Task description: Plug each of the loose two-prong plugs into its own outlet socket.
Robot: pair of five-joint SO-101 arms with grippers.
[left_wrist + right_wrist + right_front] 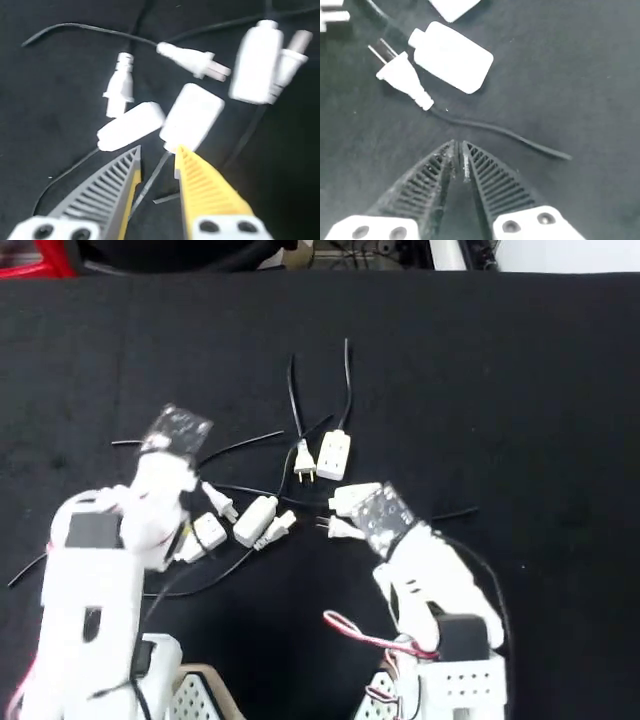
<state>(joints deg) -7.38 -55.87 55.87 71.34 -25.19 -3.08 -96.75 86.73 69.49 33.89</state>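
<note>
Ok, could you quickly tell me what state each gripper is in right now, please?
Left gripper: open, holding nothing; a thin black cord runs between its fingers.
Right gripper: shut, holding nothing.

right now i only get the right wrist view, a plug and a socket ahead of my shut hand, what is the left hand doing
observer: the left hand is open, its tips just short of a white socket block.
operator: any plugs near it
observer: yes, past that block lie a plug with bare prongs and a second plug, neither in a socket.
operator: anything further up the table
observer: in the high view another plug and a socket lie side by side, not joined, their cables running away from the arms.
</note>
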